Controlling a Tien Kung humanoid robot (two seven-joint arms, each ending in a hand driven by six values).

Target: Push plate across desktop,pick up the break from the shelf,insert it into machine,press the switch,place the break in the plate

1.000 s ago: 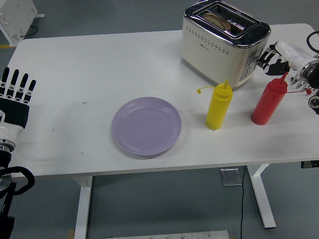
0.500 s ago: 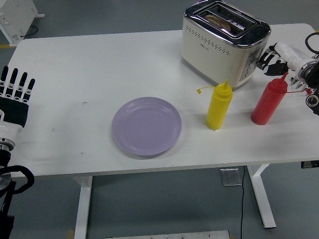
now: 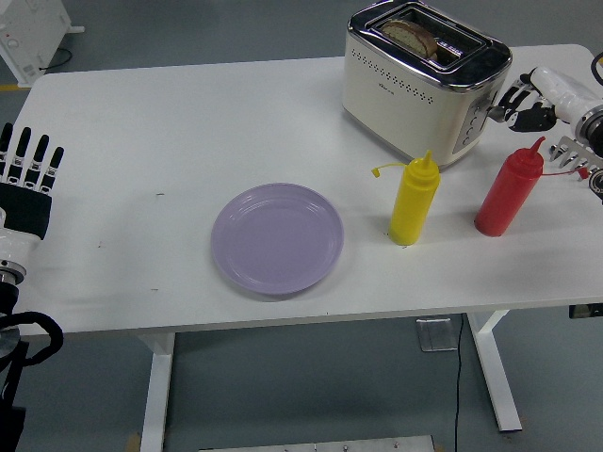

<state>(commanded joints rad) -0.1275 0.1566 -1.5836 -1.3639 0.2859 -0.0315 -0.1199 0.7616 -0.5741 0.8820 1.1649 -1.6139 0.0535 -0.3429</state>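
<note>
The white table point(image 3: 188, 122) stands on a grey floor, uncluttered apart from the task items. Your right hand point(image 3: 524, 99) sits at the toaster's point(image 3: 424, 77) switch end, fingers curled near the control panel; whether they touch the lever is unclear at this distance, and it holds nothing. The bread slice point(image 3: 412, 36) stands in the toaster slot, showing above the rim. A red bottle point(image 3: 507, 195) and yellow bottle point(image 3: 414, 201) stand in front of the toaster, the purple plate point(image 3: 277, 238) at centre. Your left hand point(image 3: 26, 184) is held above the table, fingers extended, at the left edge. Judged step: pressing the switch. Next, lift the bread clear, avoiding both bottles.
</note>
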